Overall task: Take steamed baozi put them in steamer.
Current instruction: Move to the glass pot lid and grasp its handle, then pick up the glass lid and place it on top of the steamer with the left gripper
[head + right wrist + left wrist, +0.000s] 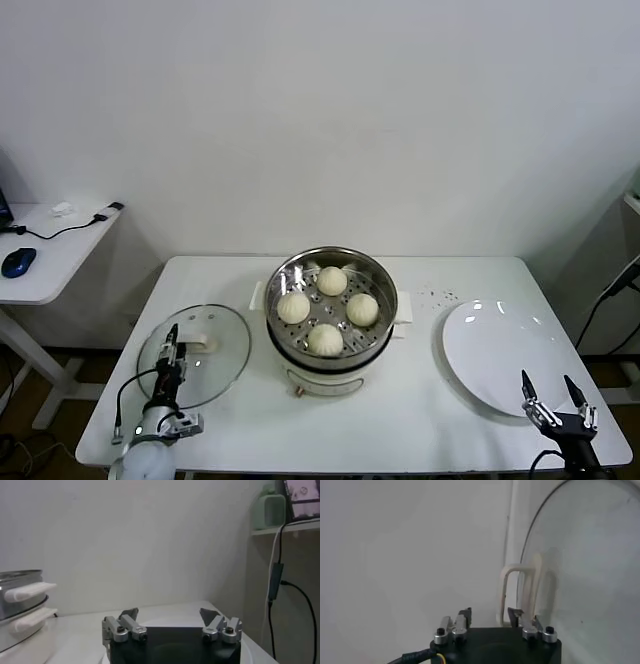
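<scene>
pleated baozi [332,281] in perforated steel steamer [375,275] | left hand [174,352] half-spread | right hand [558,396] spread

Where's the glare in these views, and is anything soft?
Head view: bright glare on the white plate, ceiling-light streaks on the glass lid, shine on the steamer rim; the buns stay clear. Left wrist view: the lid handle looks soft. Right wrist view: even light, background shelf soft.

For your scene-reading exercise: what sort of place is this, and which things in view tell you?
Probably an office or lab set up as a kitchen test bench: a steamer holding baozi on a plain white table, and a side desk with a computer mouse.
</scene>
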`<state>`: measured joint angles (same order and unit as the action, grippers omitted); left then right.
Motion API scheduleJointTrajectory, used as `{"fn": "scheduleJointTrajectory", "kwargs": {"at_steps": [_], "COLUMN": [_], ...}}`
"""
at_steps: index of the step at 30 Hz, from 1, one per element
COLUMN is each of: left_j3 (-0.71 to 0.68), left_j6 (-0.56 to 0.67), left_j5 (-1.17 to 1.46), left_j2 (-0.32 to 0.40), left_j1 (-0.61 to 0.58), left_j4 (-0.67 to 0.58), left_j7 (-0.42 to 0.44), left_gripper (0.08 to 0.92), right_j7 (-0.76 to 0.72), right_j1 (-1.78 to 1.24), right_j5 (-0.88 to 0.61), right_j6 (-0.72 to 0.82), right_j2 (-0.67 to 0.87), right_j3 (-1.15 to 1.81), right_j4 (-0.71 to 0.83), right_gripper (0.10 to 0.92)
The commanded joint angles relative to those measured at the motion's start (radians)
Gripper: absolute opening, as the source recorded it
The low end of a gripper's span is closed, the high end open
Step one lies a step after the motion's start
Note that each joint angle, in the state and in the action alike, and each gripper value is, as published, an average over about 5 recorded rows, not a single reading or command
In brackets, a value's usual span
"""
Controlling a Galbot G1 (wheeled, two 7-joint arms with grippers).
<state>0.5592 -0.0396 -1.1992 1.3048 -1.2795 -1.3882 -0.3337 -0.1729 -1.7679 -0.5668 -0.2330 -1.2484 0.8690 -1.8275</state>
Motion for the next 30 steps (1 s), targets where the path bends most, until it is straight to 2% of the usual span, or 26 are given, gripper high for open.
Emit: {"fn": "scheduleJointTrajectory", "kwargs": {"at_steps": [1, 11, 14, 22, 30], "left_j3": [-0.001, 0.000, 0.007, 0.051, 0.108], "left_j6": [0.005, 0.021, 0.020, -0.017, -0.157], "left_j5": [-0.003, -0.003, 0.006, 0.105, 0.261], "left_j2": [0.000, 0.005, 0.007, -0.033, -0.177], "left_j1": [0.015, 0.022, 0.010, -0.061, -0.114], "left_j4": [0.014, 0.028, -0.008, -0.224, -0.494], "left_j7": [-0.009, -0.024, -0.020, 0.056, 0.287], "left_gripper": [0.487, 0.197, 0.148, 0.143, 0.143], "right_j7": [-0.001, -0.004, -0.004, -0.001, 0.026], "right_j1": [-0.002, -0.007, -0.008, -0.003, -0.006], "right_j5": [0.018, 0.021, 0.020, 0.023, 0.096], "right_j6": [-0.001, 0.006, 0.008, 0.012, 0.031], "right_j2": [-0.007, -0.008, -0.008, -0.011, -0.021], "right_j3": [-0.003, -0.007, -0.007, -0.008, -0.013], "right_j4": [0.001, -0.013, -0.018, -0.025, -0.036], "right_gripper": [0.823, 0.823, 0.823, 0.823, 0.823]}}
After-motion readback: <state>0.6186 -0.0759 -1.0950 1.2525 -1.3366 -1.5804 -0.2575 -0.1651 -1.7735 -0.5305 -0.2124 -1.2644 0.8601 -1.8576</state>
